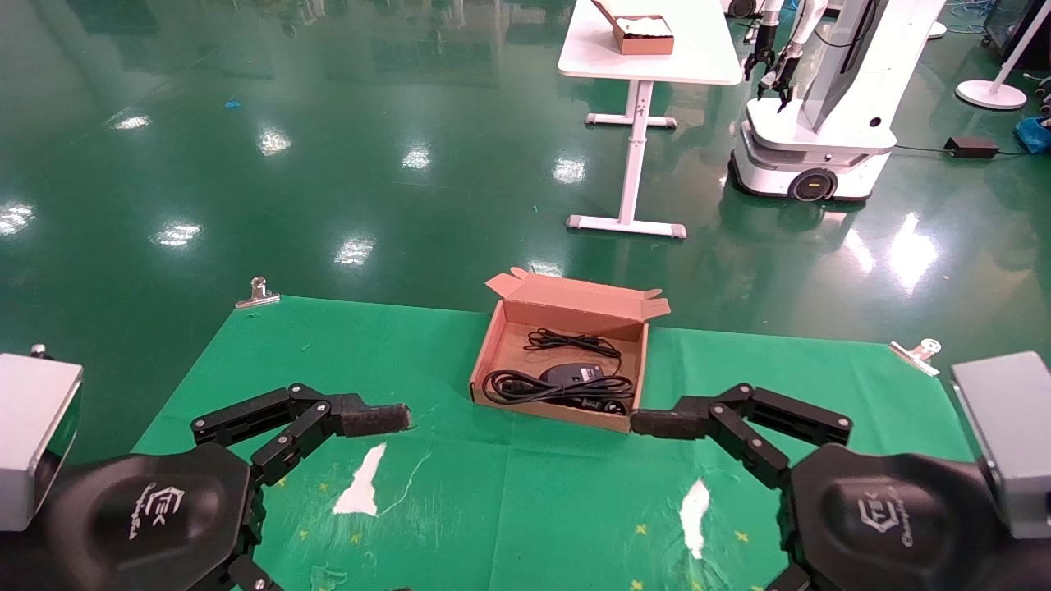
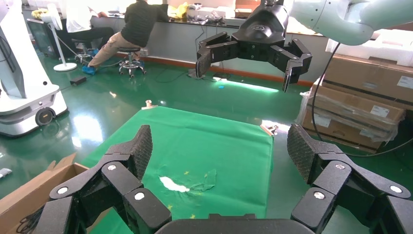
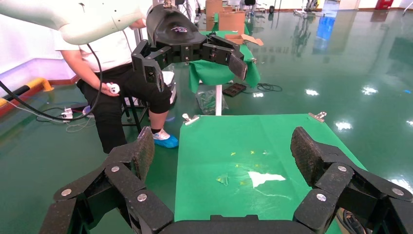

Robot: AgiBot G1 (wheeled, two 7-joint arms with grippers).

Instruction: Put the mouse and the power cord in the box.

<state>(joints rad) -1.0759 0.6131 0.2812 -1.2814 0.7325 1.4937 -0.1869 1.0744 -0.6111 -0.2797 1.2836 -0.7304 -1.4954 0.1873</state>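
Nearest the head camera, two black pincers sit low over the green-covered bench [image 1: 410, 509], one on each side of the shallow brown cardboard mailer box [image 1: 489, 353]. Left of the box, the left pincer [image 1: 378, 419] holds nothing; the left wrist view shows its ribbed fingers [image 2: 141, 146] spread wide over the cloth, with a corner of the box at the edge of that view. The right pincer [image 1: 657, 423] hangs just beside the box's near right corner — whether it touches the cardboard cannot be told. Its fingers [image 3: 143, 148] are also spread wide and empty in the right wrist view.

Well back on the cloth, the box is open, its hinged flap lid [image 1: 575, 294] standing up at the far side with small side tabs out. Inside lies the small black oval mouse [image 1: 571, 374] with a pale label patch, its thin bundled cable [image 1: 566, 341] toward the far wall of the box. The thick black power cord [image 1: 534, 387], coiled in long loops, lies along the near wall of the box, partly around the mouse.

In front of the box, two torn white patches [image 1: 361, 484] show in the cloth. Metal clips [image 1: 259, 294] pin the cloth at its far corners. Beyond the box, on the glossy green floor, stand a white table [image 1: 649, 49] carrying a smaller brown box with white filling [image 1: 640, 33] — and a white wheeled robot [image 1: 813, 139] beside it.
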